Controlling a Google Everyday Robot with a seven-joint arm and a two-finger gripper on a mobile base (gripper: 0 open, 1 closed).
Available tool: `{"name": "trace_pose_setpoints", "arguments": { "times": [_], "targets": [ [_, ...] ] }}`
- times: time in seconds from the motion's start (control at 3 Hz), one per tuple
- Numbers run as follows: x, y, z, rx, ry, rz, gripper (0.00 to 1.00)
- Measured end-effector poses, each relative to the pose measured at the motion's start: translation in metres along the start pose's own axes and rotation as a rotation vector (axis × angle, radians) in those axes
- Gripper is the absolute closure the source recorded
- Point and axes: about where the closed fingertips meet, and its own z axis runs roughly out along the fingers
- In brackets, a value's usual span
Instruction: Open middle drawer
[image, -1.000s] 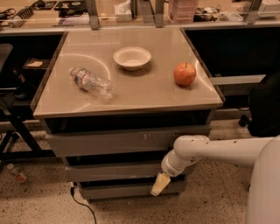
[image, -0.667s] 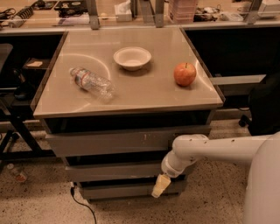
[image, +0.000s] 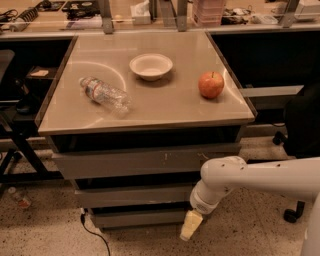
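The middle drawer (image: 132, 196) is the grey, handleless front of middle width, between the widest front (image: 125, 162) above and the narrowest front (image: 135, 218) below. It looks pushed in. My gripper (image: 189, 225), cream-coloured on a white arm (image: 260, 180), points down at the cabinet's lower right. It hangs just below the middle drawer's right end, in front of the narrowest front's right end. It holds nothing that I can see.
On the cabinet top (image: 165, 107) lie a clear plastic bottle (image: 106, 94), a white bowl (image: 151, 66) and a red apple (image: 211, 84). A black chair (image: 300, 125) stands at the right and a dark stand (image: 20, 135) at the left. A cable (image: 92, 232) runs on the floor.
My gripper and wrist have shifted slightly to the right. The drawers and the things on top have not moved.
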Motion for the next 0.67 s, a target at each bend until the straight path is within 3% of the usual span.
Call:
{"name": "trace_pose_setpoints", "arguments": {
  "times": [0.33,0.67],
  "targets": [
    [0.001,0.001,0.0,0.0,0.002,-0.002,0.0],
    [-0.014,-0.009,-0.001,0.033,-0.017,-0.032,0.0]
  ]
}}
